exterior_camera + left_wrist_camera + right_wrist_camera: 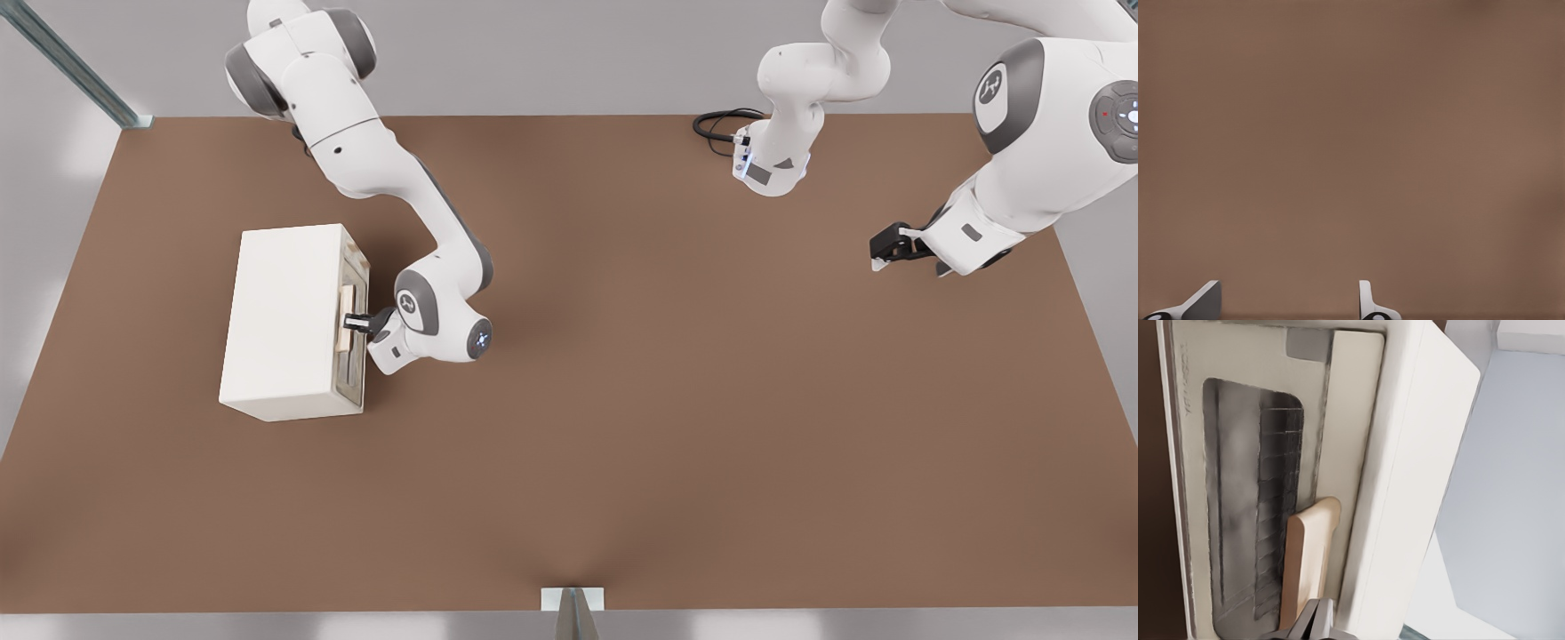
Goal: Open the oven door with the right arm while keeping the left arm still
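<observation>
here the gripper (348,322) meets the oven door (353,324) handle.

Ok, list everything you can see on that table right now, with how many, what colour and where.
Cream-white box-shaped oven: one, cream, on the front view's left part of the table.
Oven door with greyish glass pane: one, cream frame, shut, on the oven's side toward the table's middle.
Pale beige bar handle: one, beige, on the door.
Brown flat table: one, brown, under everything.
Black coiled cable: one, black, at the table's far edge.
Right arm: one, white and grey, reaching to the oven.
Gripper: one, black, at the handle.
</observation>
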Controlling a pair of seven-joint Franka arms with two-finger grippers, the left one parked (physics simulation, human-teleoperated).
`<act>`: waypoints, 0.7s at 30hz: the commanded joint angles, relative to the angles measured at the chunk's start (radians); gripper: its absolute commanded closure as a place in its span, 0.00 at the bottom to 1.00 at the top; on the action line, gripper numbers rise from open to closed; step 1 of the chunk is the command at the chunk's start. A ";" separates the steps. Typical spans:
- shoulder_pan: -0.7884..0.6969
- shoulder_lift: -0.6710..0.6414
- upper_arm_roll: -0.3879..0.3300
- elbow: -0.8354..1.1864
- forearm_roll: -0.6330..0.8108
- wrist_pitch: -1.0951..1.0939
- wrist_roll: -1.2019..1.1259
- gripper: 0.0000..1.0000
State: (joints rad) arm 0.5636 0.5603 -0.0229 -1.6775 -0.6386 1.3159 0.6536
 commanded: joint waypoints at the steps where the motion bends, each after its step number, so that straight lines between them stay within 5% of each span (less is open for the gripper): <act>1: 0.002 0.001 0.000 0.002 0.000 0.005 0.037 0.79; 6: 0.015 0.006 0.006 0.081 0.045 0.003 0.035 0.79; 9: -0.033 -0.003 0.008 0.275 0.233 0.000 0.027 0.79; 12: -0.255 -0.168 0.008 0.323 0.477 0.078 -0.333 0.78; 13: -0.359 -0.253 -0.005 0.312 0.650 0.120 -0.500 0.00; 15: -0.401 -0.289 -0.069 0.312 0.758 0.200 -0.516 0.00; 21: -0.401 -0.313 -0.086 0.323 0.712 0.210 -0.514 0.00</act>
State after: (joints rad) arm 0.1619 0.2489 -0.1066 -1.3559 0.0306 1.4687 0.4311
